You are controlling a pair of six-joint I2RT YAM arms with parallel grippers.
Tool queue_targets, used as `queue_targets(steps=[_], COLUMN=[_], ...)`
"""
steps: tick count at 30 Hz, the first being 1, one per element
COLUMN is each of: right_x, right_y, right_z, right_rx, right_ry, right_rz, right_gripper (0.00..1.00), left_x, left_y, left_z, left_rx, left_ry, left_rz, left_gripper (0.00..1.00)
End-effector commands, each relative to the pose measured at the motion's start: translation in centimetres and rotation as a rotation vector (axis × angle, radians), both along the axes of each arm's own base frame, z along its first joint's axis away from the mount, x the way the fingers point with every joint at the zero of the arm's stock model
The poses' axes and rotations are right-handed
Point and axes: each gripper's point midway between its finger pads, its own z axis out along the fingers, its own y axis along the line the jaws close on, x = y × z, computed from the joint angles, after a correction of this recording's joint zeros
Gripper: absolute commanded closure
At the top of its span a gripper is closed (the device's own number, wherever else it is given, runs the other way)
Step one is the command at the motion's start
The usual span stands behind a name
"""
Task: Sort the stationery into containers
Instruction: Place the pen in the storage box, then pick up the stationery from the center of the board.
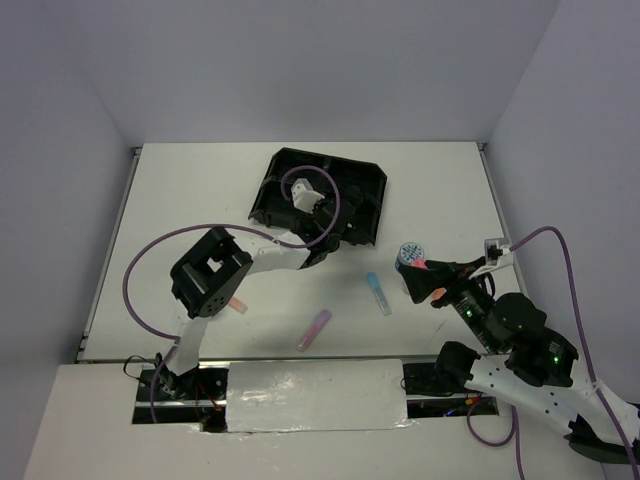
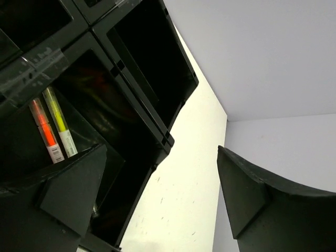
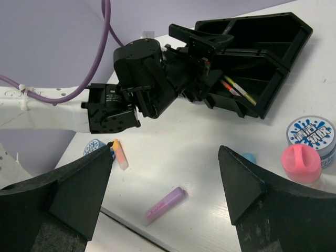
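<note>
Since both sets of fingers stand wide apart w/ nothing btwn them, the q. is which arm goes for what. At my left gripper (image 2: pixel 160 152) the jaws are spread full and empty, hanging over the black tray (image 2: pixel 173 79). Just past the left finger in the wrist view, the yellow pen (image 2: pixel 59 121) and the pinkish-orange pen (image 2: pixel 44 131) lie side by side in one compartment, roughly parallel, so that drop looks done, I'd say. My right gripper (image 3: pixel 165 152) is likewise open and holds nothing, high over the table (image 3: pixel 210 173) and well apart from the tray. Outward from it, the light blue marker (image 3: pixel 248 156) peeks out just beside the right finger, mostly hidden. The pink-capped bottle (image 3: pixel 300 161) stands upright further right, touching or just in front of the tape roll (image 3: pixel 311 134); can't tell which. So bottle + roll lie off to the right of the jaw gap, not in it, and I'd prob. need to swing the wrist that way before closing. The purple marker (image 3: pixel 166 203) lies nearer centre, flat, long axis diagonal to the line btwn my fingers, so a wrist turn there too. The orange marker (image 3: pixel 119 154) lies flat beside the left arm (image 1: pixel 215 275), which is nearer to it; the right gripper is nearer to the rest.
</note>
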Motion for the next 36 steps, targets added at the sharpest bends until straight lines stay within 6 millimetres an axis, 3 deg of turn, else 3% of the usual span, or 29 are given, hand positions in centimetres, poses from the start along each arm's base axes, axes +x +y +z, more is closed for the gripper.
queue_targets(steps=[1, 3, 4, 7, 9, 10, 12, 16, 17, 19, 20, 21, 23, 26, 27, 28, 31, 33, 36], right_x=[0.1, 0.1, 0.1, 0.0, 0.1, 0.1, 0.2, 0.8, 1.3, 1.9, 2.6, 3.0, 3.9, 5.3, 5.8, 6.6, 7.1, 7.2, 7.3], right_y=[-0.2, -0.1, -0.1, -0.1, -0.2, -0.1, -0.1, 1.0, 1.7, 2.2, 3.1, 3.5, 3.9, 4.9, 5.0, 5.1, 5.7, 6.2, 6.5], right_z=[0.9, 0.9, 0.9, 0.8, 0.7, 0.4, 0.2, -1.0, -1.9, -3.3, -5.1, -5.9, -8.0, -11.3, -12.4, -14.5, -18.0, -19.2, -21.7], right_rx=[0.016, 0.016, 0.017, 0.018, 0.017, 0.013, 0.012, -0.034, -0.079, -0.166, -0.255, -0.309, -0.455, -0.559, -0.589, -0.574, -0.604, -0.625, -0.672], right_ry=[-0.013, -0.013, -0.012, -0.011, -0.014, -0.01, -0.009, 0.004, 0.028, 0.081, 0.136, 0.163, 0.267, 0.361, 0.375, 0.44, 0.516, 0.553, 0.62], right_rz=[-0.01, -0.009, -0.01, -0.004, -0.007, -0.01, -0.013, -0.003, -0.003, -0.018, -0.023, -0.028, -0.052, -0.015, 0.018, 0.043, 0.105, 0.129, 0.145], right_gripper=[0.11, 0.12, 0.11, 0.11, 0.11, 0.11, 0.11, 0.1, 0.09, 0.08, 0.07, 0.07, 0.05, 0.05, 0.05, 0.07, 0.1, 0.12, 0.17], left_x=[-0.4, -0.7, -0.9, -1.3, -1.6, -2.0, -2.7, -5.9, -7.6, -9.8, -11.6, -12.9, -16.5, -19.7, -21.5, -22.4, -25.0, -25.8, -26.9], left_y=[1.1, 1.5, 1.9, 3.6, 5.5, 6.0, 7.2, 12.6, 15.0, 17.9, 19.9, 21.2, 24.3, 27.2, 28.7, 29.2, 31.1, 31.9, 32.5], left_z=[3.5, 5.2, 6.9, 9.5, 9.2, 10.4, 10.8, 10.0, 7.8, 7.0, 5.7, 6.5, 5.8, 6.3, 7.5, 8.0, 10.5, 11.6, 11.6], left_rx=[0.002, 0.048, 0.06, 0.234, 0.375, 0.397, 0.512, 0.686, 0.765, 0.833, 0.896, 0.902, 0.981, 1.006, 0.994, 0.992, 0.94, 0.902, 0.856], left_ry=[-0.069, -0.104, -0.13, -0.151, -0.104, -0.119, -0.113, 0.045, 0.169, 0.256, 0.343, 0.355, 0.435, 0.473, 0.464, 0.448, 0.338, 0.211, 0.115], left_rz=[-0.007, -0.021, -0.027, -0.053, -0.07, -0.104, -0.157, -0.163, -0.16, -0.178, -0.194, -0.189, -0.226, -0.223, -0.218, -0.237, -0.251, -0.234, -0.231], left_gripper=[0.01, 0.01, 0.01, 0.01, 0.01, 0.01, 0.01, 0.01, 0.01, 0.01, 0.01, 0.01, 0.01, 0.01, 0.01, 0.01, 0.01, 0.01, 0.01])
